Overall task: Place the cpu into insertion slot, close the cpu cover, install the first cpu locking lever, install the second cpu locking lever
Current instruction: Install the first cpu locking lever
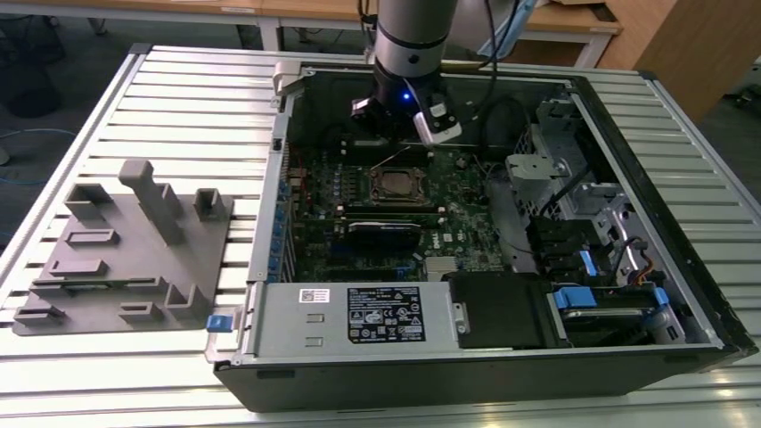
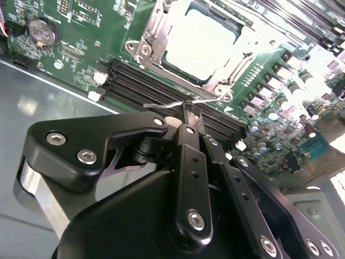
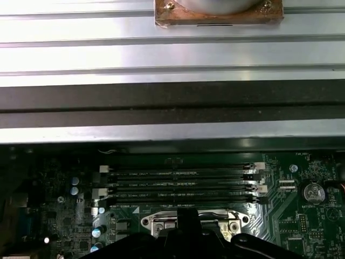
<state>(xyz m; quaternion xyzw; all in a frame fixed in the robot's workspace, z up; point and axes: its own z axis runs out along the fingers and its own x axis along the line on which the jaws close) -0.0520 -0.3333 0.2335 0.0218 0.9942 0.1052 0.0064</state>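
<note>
Inside computer case point(image 1: 476, 388), gripper point(image 2: 188, 112) pressed together, tips touching thin locking lever point(image 2: 159, 105) beside cpu cover point(image 2: 152, 32) edge; memory slots point(image 2: 135, 86) beneath.

We are locating the computer case point(image 1: 476, 383) lying open on the table point(image 1: 202, 98), with the fixture block point(image 1: 119, 259) sitting on the table to the exterior view's left of it. Inside the case, we are finding the motherboard point(image 1: 356, 241) lying flat behind the power supply point(image 1: 345, 316), and the drive bay point(image 1: 601, 303) standing to the exterior view's right of that supply. We are noting the insertion slot point(image 1: 397, 185) near the board's middle, the cpu point(image 2: 199, 40) sitting in it with the cpu cover point(image 2: 152, 29) lying around its edges, the memory slots point(image 3: 180, 183) running just beside the slot, and the gripper point(image 2: 188, 114) hanging over those memory slots.
</note>
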